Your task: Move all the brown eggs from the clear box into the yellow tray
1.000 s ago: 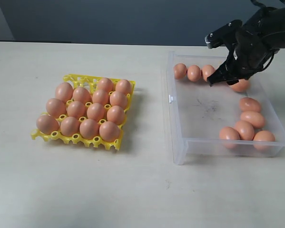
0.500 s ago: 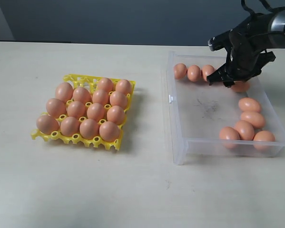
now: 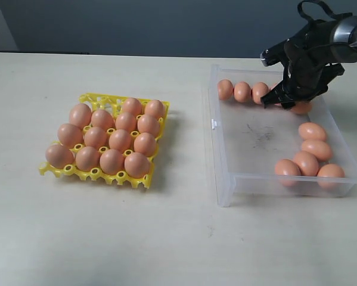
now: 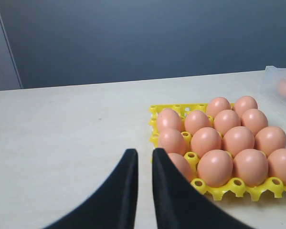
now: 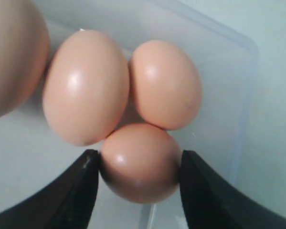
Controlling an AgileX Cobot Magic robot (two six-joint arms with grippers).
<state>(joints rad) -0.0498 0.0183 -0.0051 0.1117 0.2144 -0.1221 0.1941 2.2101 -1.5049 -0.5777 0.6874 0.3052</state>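
Observation:
The yellow tray sits at the left of the table, most cups filled with brown eggs. The clear box on the right holds a row of eggs along its far wall and several by its right wall. My right gripper is low in the box's far right corner. In the right wrist view its fingers press both sides of one egg, which touches two more. My left gripper hovers near the tray, shut and empty.
A small white clip sits on the box's left wall. A bare strip of table separates tray and box. The box's corner shows at the edge of the left wrist view. A dark wall stands behind the table.
My right gripper has shifted a little toward the box's far right corner and sunk around the egg there. The tray, the other eggs and the box have stayed put.

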